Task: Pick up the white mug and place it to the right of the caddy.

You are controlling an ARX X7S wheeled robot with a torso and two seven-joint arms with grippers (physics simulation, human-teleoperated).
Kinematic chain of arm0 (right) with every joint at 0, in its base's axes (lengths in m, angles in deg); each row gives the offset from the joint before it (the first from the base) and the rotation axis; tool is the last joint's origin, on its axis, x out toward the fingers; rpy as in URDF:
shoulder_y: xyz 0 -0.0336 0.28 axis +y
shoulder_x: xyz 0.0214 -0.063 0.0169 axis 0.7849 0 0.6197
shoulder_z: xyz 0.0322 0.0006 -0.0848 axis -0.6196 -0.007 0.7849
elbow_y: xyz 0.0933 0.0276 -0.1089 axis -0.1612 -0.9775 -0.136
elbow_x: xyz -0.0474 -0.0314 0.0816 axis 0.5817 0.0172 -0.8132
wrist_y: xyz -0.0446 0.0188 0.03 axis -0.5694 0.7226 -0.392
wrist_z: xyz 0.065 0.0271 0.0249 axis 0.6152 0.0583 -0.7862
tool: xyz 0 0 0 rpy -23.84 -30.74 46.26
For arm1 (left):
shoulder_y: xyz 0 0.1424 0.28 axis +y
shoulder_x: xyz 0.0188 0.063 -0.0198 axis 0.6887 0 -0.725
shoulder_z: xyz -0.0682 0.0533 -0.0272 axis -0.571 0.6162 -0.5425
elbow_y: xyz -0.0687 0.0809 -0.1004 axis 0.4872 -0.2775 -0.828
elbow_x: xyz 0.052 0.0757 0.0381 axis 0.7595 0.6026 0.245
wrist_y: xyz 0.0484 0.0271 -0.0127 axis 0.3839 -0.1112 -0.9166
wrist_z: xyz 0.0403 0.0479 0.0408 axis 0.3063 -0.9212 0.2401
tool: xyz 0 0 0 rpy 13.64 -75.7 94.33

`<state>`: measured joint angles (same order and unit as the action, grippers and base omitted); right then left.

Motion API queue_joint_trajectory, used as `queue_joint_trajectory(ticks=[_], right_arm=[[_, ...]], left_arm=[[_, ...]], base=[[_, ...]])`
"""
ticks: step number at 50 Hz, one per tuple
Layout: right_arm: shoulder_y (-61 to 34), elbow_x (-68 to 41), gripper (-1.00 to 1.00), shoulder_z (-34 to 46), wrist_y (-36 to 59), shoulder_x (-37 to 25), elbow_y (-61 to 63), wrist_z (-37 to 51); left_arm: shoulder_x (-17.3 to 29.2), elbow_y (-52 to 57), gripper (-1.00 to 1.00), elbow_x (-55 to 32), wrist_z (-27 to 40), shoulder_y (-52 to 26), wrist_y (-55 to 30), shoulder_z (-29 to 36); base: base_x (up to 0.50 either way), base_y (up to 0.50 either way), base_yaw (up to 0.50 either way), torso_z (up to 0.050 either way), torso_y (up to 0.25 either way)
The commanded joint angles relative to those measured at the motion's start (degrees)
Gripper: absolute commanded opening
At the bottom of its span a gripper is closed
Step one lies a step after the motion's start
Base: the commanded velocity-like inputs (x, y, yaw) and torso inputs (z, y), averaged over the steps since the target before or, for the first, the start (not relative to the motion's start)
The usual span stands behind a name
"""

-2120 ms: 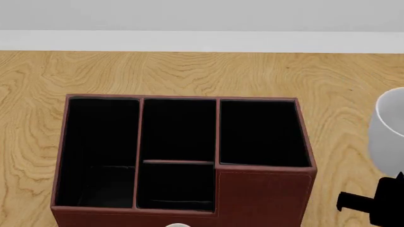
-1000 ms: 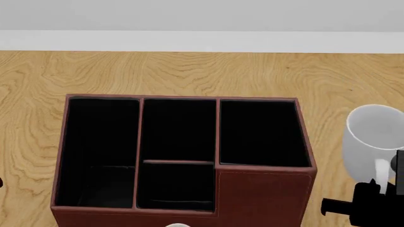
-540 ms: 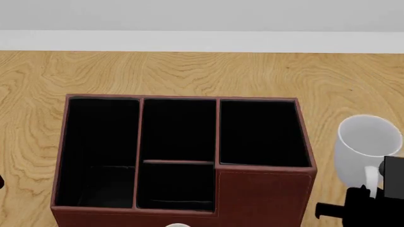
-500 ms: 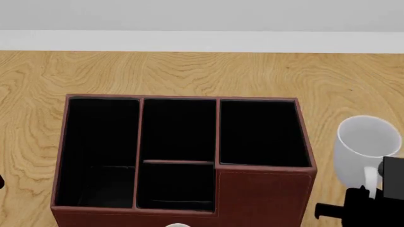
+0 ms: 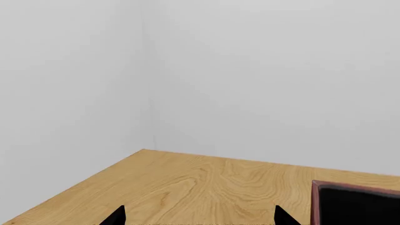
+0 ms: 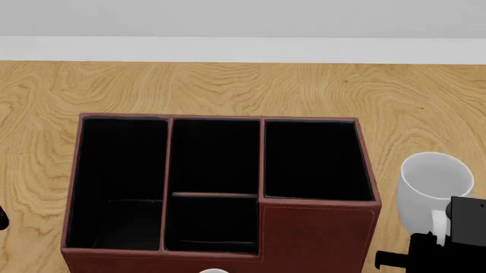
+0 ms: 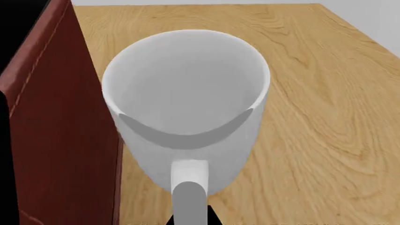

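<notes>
The white mug [image 6: 433, 185] stands upright just right of the caddy [image 6: 319, 236], a reddish-brown box with black compartments. In the right wrist view the white mug [image 7: 187, 93] is a narrow gap away from the caddy's wall [image 7: 56, 140]. My right gripper [image 7: 190, 219] is shut on the mug's loop handle [image 7: 189, 185], with dark fingertips showing either side of it. In the head view the right gripper [image 6: 448, 244] is at the lower right, in front of the mug. Whether the mug touches the table I cannot tell. My left gripper [image 5: 200, 220] is open over bare wood, holding nothing.
The wooden table [image 6: 227, 85] ends at a white wall behind the caddy. The table's far left corner [image 5: 147, 152] shows in the left wrist view, with the caddy's corner [image 5: 356, 204] at the side. A small white object [image 6: 214, 271] peeks out at the caddy's near edge.
My right gripper has carried the white mug leftward toward the caddy and nearer to me in the head view. The caddy has not moved.
</notes>
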<state>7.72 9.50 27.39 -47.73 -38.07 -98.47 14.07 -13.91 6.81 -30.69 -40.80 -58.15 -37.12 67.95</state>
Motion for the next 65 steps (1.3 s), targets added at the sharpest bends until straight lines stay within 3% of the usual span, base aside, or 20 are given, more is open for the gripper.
queue_joint_trajectory(ticks=[1, 65], right_arm=[[-0.91, 2.96, -1.00, 0.39, -1.72, 1.02, -4.01, -2.09], [-2.29, 9.52, -1.00, 4.60, -14.20, 8.34, -26.54, -11.34]], left_arm=[[0.01, -0.46, 1.00, 0.25, 0.13, 0.12, 0.31, 0.25], [0.26, -1.29, 1.00, 0.71, 0.72, 0.28, 0.71, 1.43]], base=[[0.00, 0.00, 0.00, 0.000, 0.000], [0.00, 0.00, 0.00, 0.000, 0.001]])
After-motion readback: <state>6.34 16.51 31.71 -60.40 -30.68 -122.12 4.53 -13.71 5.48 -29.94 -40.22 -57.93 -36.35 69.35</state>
